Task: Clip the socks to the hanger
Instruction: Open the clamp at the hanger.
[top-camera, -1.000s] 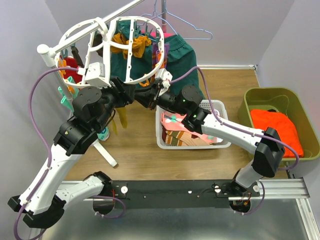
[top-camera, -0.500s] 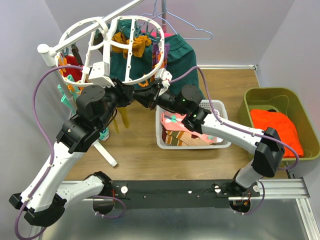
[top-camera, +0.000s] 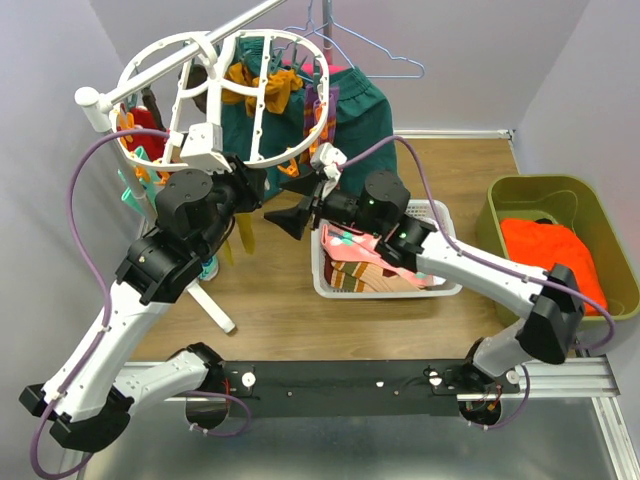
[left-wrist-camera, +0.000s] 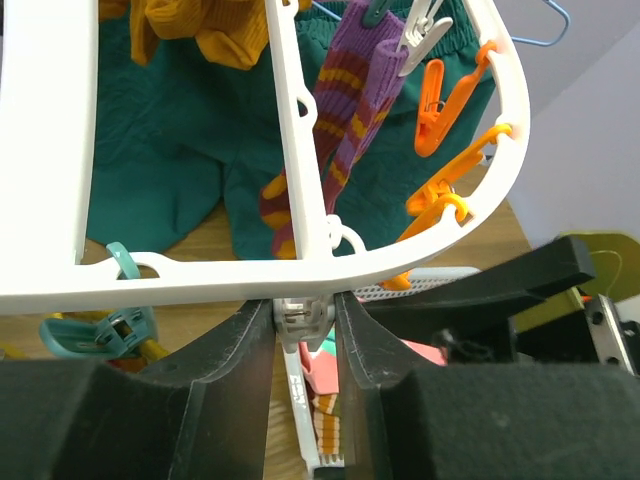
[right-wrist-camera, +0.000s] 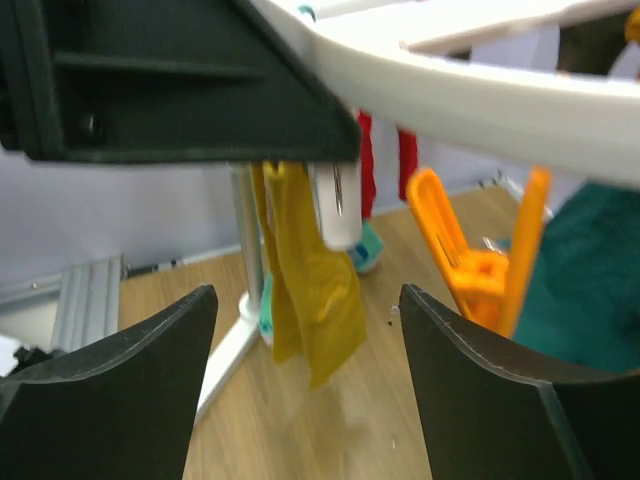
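Note:
The white lattice hanger (top-camera: 182, 95) hangs from the rail, its rim (left-wrist-camera: 250, 270) crossing the left wrist view. My left gripper (left-wrist-camera: 305, 322) (top-camera: 256, 190) is shut on a white clip (left-wrist-camera: 303, 312) just under that rim. My right gripper (right-wrist-camera: 305, 340) (top-camera: 288, 218) stands open a little right of it, with nothing between its fingers. A mustard sock (right-wrist-camera: 312, 300) (top-camera: 245, 235) dangles just behind the white clip (right-wrist-camera: 335, 210); which clip holds it is hidden. A maroon striped sock (left-wrist-camera: 350, 110) and another mustard sock (left-wrist-camera: 200, 25) hang from the frame. More socks (top-camera: 355, 262) lie in the basket.
The white mesh basket (top-camera: 440, 215) sits right of centre. A green bin (top-camera: 590, 200) holds an orange cloth (top-camera: 555, 255) at the far right. A dark green garment (top-camera: 360, 115) and wire hangers (top-camera: 370, 50) hang behind. Orange clips (left-wrist-camera: 440, 100) and the stand's foot (top-camera: 215, 310) are close by.
My right gripper has opened wide and pulled back and down from the clip. My left gripper has closed on the white clip under the rim.

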